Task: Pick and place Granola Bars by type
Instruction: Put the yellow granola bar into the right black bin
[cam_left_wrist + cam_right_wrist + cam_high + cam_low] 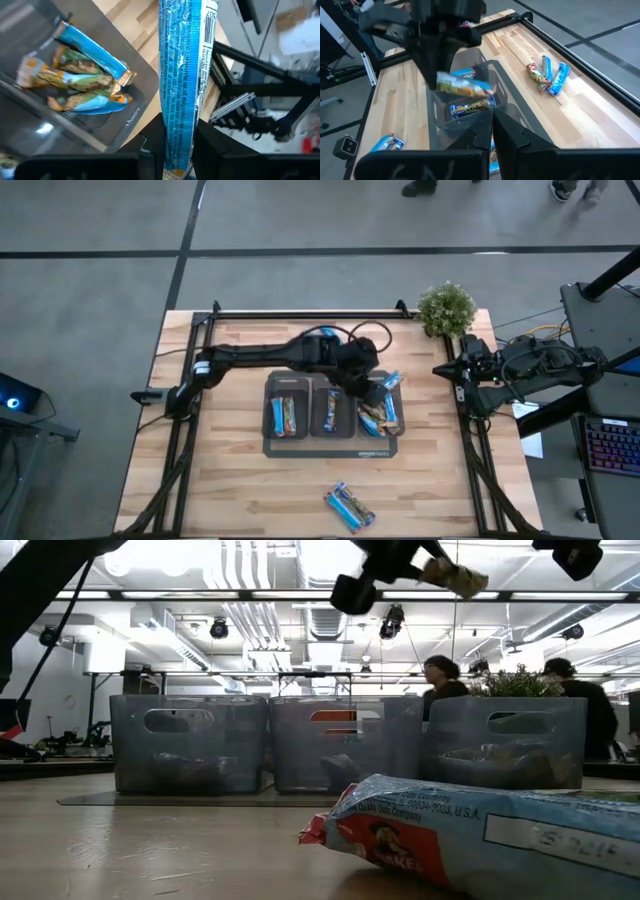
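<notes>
granola bar [181,85] in a light blue wrapper pinched lengthwise between the left gripper [368,388] fingers [220,155], poking out past the fingertips, held above the right-hand bin [381,412] of three grey bins side by side on the wooden table [230,485]. seen from the right wrist as a bar hanging in the air over the bins. left arm [262,354] stretched from the table's 9 o'clock edge toward centre, wrist bent down over the bins. right gripper [443,370] parked at the 3 o'clock edge, off the tabletop work area, fingers pressed together with nothing between them. right-hand bin holding a heap of mixed bars [82,82], light blue on top, orange-brown and green-printed wrappers beneath. middle bin [331,412] with a dark blue bar, left-hand bin [287,415] with a light blue bar. two loose bars, one light blue and one dark blue, lying together at 6 o'clock near the front edge, well apart from the bins. potted plant [446,308] at 1 o'clock. people [440,675] standing in the room behind the bins.
</notes>
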Controlling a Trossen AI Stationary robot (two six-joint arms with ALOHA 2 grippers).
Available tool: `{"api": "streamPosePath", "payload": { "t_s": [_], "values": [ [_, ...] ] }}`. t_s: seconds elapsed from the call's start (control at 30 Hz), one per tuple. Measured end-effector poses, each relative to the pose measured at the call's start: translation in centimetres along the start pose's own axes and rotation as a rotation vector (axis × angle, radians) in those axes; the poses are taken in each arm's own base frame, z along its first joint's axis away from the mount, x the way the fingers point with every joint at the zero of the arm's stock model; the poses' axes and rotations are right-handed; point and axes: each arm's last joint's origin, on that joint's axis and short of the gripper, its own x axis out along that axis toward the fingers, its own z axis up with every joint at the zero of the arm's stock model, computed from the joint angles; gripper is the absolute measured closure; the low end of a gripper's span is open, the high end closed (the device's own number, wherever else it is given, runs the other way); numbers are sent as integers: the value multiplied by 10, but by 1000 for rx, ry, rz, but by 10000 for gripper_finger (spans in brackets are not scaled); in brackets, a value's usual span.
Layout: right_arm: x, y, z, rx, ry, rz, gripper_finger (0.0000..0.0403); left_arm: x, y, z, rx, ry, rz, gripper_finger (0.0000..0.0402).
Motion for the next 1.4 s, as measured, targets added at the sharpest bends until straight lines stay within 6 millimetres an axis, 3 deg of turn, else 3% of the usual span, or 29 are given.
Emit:
{"api": "streamPosePath", "payload": {
  "t_s": [0.43,0.83,1.4],
  "values": [
    [0,-1,-2,-54,17,-5,394,51,23,-19,-359,-43,-26,346],
    [0,-1,-2,-66,17,-5,394,59,30,-21,-582,-200,8,346],
    [0,-1,-1,-65,16,-4,394,82,42,-50,-675,-222,70,346]
  ]
}}
